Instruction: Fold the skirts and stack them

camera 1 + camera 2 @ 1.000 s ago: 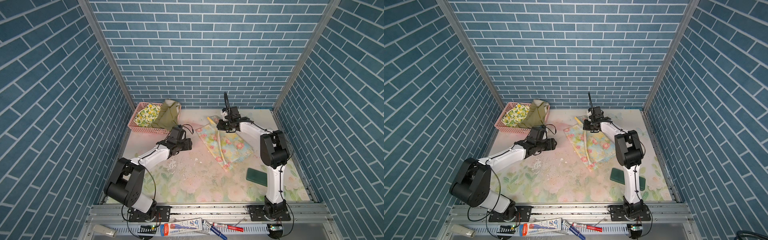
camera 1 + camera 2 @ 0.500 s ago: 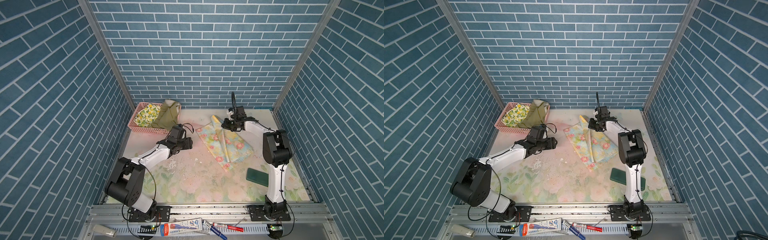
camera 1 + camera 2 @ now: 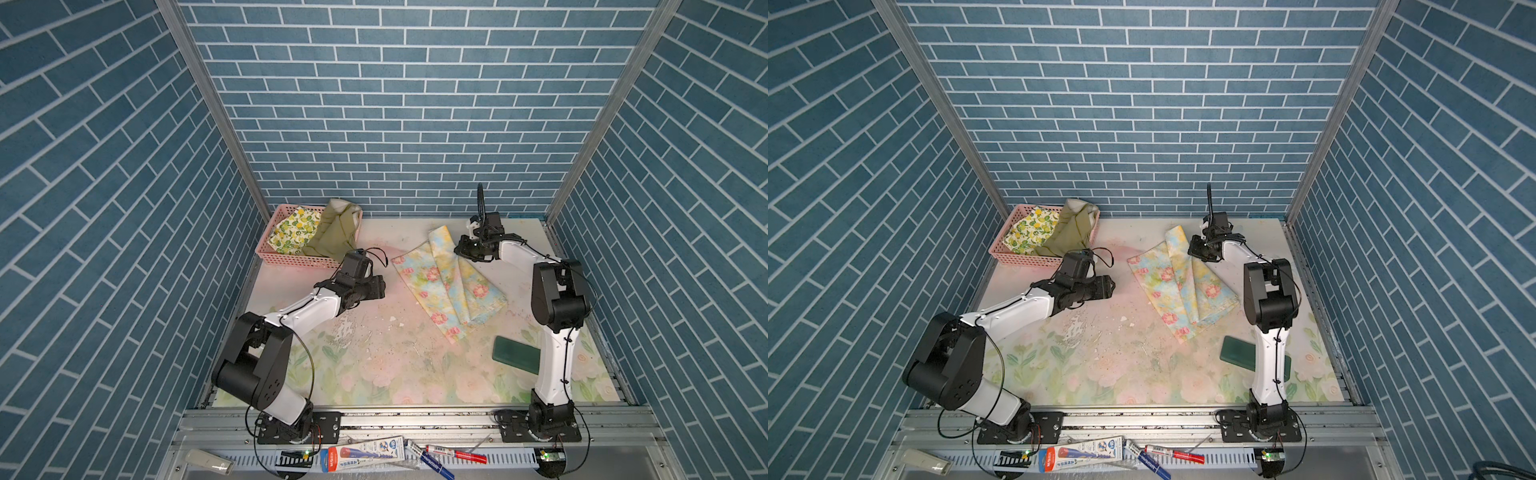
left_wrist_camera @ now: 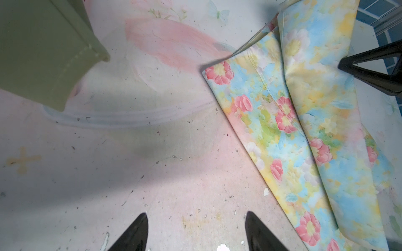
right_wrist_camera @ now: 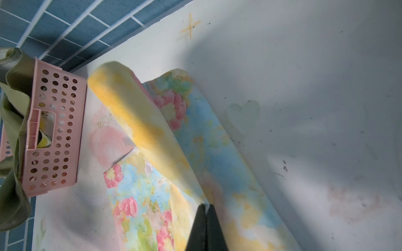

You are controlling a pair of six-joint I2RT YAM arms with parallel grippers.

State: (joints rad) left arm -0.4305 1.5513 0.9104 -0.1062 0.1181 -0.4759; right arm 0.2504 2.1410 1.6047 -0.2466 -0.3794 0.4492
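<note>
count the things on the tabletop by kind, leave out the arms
skirts: 3 (floral skirt, olive green skirt, lemon skirt)
pink basket: 1
dark green block: 1
total: 5

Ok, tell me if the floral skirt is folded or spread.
Partly folded: floral skirt has one long side doubled over the middle, its edge pinched in the right jaws.

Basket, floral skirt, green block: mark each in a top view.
Basket (image 3: 295, 259), in a top view, front wall.
Floral skirt (image 3: 451, 286), in a top view, middle fold.
Green block (image 3: 515, 355), in a top view, top face.
</note>
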